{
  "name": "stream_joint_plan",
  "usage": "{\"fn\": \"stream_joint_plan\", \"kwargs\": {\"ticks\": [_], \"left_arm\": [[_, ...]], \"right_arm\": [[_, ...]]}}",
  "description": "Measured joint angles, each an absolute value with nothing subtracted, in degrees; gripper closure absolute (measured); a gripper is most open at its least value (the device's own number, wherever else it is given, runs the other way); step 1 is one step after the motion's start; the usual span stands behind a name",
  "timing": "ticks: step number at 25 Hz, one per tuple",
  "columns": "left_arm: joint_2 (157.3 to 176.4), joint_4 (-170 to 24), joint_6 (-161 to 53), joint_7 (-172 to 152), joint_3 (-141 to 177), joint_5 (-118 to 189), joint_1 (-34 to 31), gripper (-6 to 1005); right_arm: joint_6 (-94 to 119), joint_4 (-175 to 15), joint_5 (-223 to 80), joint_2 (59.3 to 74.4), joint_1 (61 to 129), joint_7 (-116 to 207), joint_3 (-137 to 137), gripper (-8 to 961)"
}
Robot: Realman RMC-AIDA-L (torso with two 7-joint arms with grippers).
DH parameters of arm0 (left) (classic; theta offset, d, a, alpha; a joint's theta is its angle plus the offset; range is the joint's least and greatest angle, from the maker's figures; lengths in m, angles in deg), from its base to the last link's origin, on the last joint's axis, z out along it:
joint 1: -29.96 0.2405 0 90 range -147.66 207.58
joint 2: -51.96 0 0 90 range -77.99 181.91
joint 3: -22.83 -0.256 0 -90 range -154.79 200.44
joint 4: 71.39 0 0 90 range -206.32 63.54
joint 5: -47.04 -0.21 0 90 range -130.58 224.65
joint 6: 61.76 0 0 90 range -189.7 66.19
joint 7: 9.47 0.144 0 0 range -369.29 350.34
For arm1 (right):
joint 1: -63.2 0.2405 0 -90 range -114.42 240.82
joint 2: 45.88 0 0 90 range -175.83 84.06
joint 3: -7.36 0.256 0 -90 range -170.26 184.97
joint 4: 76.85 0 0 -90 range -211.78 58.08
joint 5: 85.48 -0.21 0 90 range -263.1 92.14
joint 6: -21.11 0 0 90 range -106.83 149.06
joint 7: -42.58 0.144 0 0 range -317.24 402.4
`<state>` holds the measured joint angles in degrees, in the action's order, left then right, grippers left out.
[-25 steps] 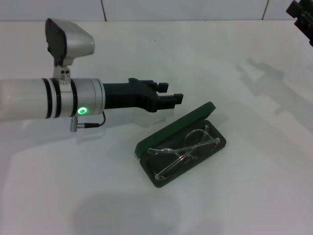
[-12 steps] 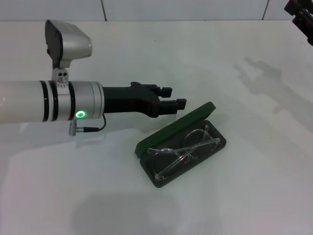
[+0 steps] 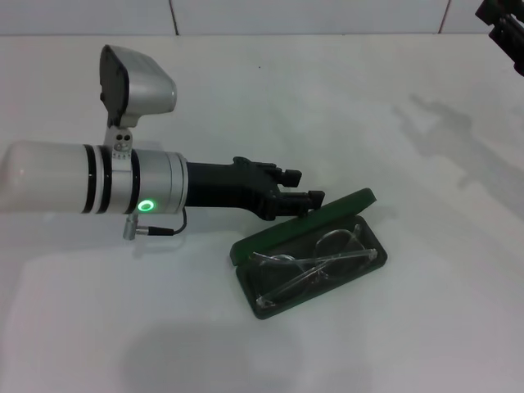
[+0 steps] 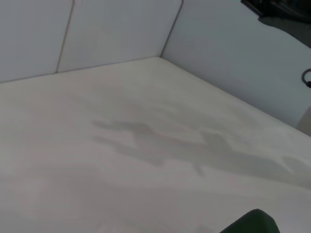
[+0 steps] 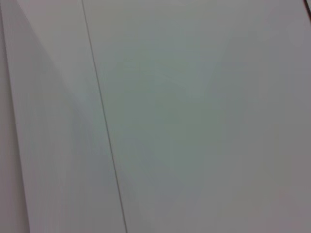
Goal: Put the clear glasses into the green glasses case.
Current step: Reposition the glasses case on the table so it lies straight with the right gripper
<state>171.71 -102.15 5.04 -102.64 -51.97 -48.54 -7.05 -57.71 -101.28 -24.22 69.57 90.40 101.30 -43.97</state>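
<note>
The left gripper [image 3: 304,187], a black two-fingered claw on a white and silver arm with a green light ring, has pushed forward and to the right since a second ago; its fingertips [image 3: 312,199] now sit right against the back of the raised lid, where earlier they hovered a little short of it. The fingers are part open, one stacked over the other with a gap between them, and they hold nothing. The dark green hard-shell glasses case [image 3: 308,254] has shifted slightly to the right on the white table [image 3: 426,311], and has turned a little, its lid still about as open as before. There is one case and one pair of clear colourless glasses [image 3: 315,259] with roundish lenses; the glasses lie inside the case's bottom half, and have turned along with the case. The left wrist view shows only the bare table, the white wall panels, a rounded green corner of the case [image 4: 252,223] and a black piece of the other arm at the top right. Of the right gripper [image 3: 503,23] only a black piece shows at the far right corner of the head view, well apart from the case; whether it is open I cannot tell. The right wrist view shows plain white panels.
</note>
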Motion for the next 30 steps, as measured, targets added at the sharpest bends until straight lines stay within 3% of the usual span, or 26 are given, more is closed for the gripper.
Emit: {"fn": "stream_joint_plan", "kwargs": {"ticks": [26,30], "left_arm": [[172.07,-103.1,4.2,-99.0,-57.0,-47.3,-5.6,412],[171.58,-104.1,4.4,-96.5,-55.4,-40.9,-4.0,412]], "right_arm": [[-55.4,-101.4,-24.2,69.68,91.4,99.9,-44.1,589],[-56.8,-103.8,-21.4,69.17,91.5,99.5,-49.6,590]]}}
